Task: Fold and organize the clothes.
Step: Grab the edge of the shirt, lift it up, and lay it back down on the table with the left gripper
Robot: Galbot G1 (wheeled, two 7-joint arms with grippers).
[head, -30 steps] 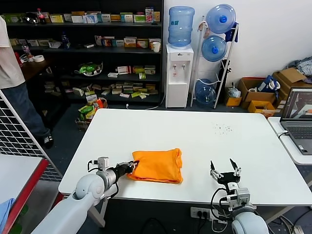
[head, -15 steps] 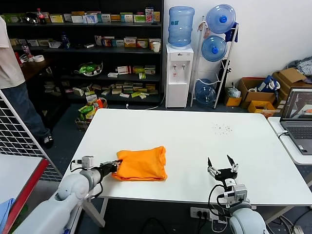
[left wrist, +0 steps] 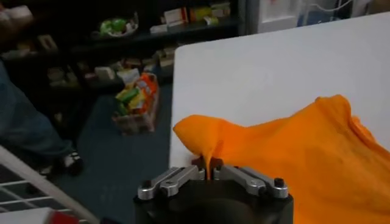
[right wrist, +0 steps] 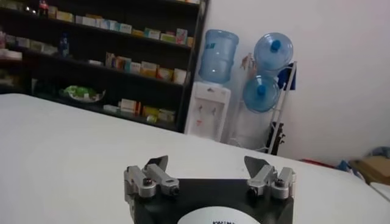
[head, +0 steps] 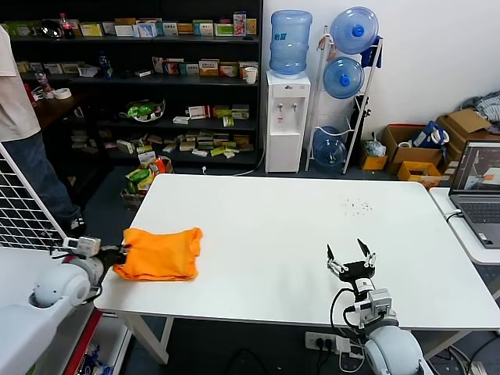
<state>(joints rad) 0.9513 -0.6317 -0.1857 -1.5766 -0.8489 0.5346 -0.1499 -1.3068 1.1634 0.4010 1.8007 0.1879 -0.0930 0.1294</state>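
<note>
Finding one: the shirt [head: 158, 254] has travelled. A second ago it lay folded near the front middle of the table [head: 297, 234]; half a second ago it was partway across; now it is held up at the table's front left corner, at about nine o'clock from my right pincer [head: 351, 266] in the head view. My left pincer [head: 119, 256] has carried it there, and the fold has held: the bundle is compact, if a little more rumpled at its far edge.

Finding two: my left pincer is clamped on the shirt's near-left edge. The left wrist view shows the jaws drawn together on a pinched ridge of orange cloth [left wrist: 210, 159], with the rest of the shirt spreading away over the white top.

Finding three: my right pincer is idle at the table's front edge, at roughly five o'clock of the table's centre, jaws wide apart and holding nothing [right wrist: 207, 176].

Judgement: folding looks done and this is the organizing step, parking the bundle at the side. A release should be next, once I have carried the shirt further to the left.

Not established: the white logo does not show in any view. Whether the shirt's left edge overhangs the corner I cannot tell, as my own arm covers it. The layers underneath are hidden.
</note>
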